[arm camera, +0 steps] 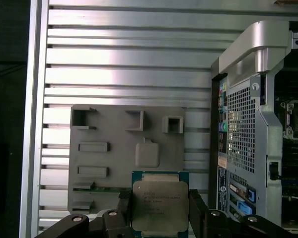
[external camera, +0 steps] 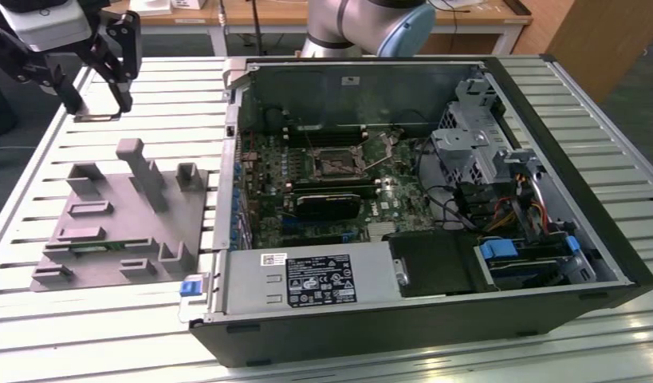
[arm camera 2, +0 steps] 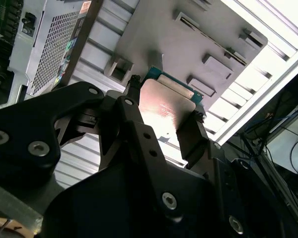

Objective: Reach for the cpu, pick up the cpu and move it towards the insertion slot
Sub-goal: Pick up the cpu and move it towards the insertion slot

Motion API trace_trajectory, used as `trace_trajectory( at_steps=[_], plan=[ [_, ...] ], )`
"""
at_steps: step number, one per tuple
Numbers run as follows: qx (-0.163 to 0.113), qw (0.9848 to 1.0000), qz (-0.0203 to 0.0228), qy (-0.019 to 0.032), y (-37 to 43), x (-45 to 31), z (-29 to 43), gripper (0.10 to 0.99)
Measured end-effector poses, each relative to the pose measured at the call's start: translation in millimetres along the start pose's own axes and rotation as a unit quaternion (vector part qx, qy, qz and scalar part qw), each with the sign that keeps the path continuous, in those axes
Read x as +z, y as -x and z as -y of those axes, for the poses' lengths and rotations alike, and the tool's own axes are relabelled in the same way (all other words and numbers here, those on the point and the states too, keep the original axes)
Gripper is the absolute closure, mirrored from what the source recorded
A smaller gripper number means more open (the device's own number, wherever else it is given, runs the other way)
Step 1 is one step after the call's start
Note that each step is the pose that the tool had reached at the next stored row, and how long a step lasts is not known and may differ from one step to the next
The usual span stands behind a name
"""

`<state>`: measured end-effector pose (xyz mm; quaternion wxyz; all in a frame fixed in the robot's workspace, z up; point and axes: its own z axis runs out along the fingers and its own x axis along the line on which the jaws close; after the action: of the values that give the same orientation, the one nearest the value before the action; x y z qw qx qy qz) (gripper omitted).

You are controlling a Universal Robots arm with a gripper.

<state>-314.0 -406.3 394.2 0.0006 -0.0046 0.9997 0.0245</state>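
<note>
In the upper left of the exterior view, the gripper (external camera: 100, 108) hangs over the slatted table (external camera: 177, 88), above the far end of the grey fixture (external camera: 124, 215). It is closed on the cpu (arm camera: 160, 206). In both wrist views the two black fingers (arm camera 2: 191, 134) press on two opposite edges of the chip, and its silver top faces the first wrist camera. In the first wrist view the cpu is in front of the fixture's near edge, beside a green strip (arm camera: 102, 188) that lies in one recess. To the right in the exterior view stands the open case (external camera: 411, 319) with the board inside. The slot (external camera: 335, 162) is near the middle of the frame, well apart from the gripper.
</note>
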Motion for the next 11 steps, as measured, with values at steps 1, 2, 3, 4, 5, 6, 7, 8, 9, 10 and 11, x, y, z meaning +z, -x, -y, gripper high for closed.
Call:
trace_trajectory(
  at_steps=[1, 2, 3, 4, 5, 6, 7, 8, 9, 10, 11],
  plan=[
    [0.0, 1.0, 0.0, 0.0, 0.8, 0.0, 0.0, 0.545],
    [0.0, 1.0, 0.0, 0.0, 1.5, 0.0, 0.0, 0.545],
    [0.0, 1.0, -0.0001, 0.0, 2.2, -0.1, 0.0, 0.545],
    [0.0, 1.0, 0.0, 0.0, 3.0, 0.0, 0.0, 0.545],
    [0.0, 1.0, 0.0, 0.0, 3.8, 0.0, 0.0, 0.545],
    [0.0, 1.0, 0.0, 0.0, 5.5, 0.0, 0.1, 0.545],
    [0.0, 1.0, 0.0, 0.0, 6.4, 0.0, 0.0, 0.545],
    [0.0, 1.0, 0.0, 0.0, 7.2, 0.0, 0.1, 0.545],
    [0.0, 1.0, 0.0, 0.0, 8.0, 0.0, 0.1, 0.545],
    [0.0, 1.0, 0.0, 0.0, 9.7, 0.0, 0.1, 0.545],
    [0.0, 1.0, 0.0, 0.0, 10.5, 0.0, 0.1, 0.545]
  ],
)
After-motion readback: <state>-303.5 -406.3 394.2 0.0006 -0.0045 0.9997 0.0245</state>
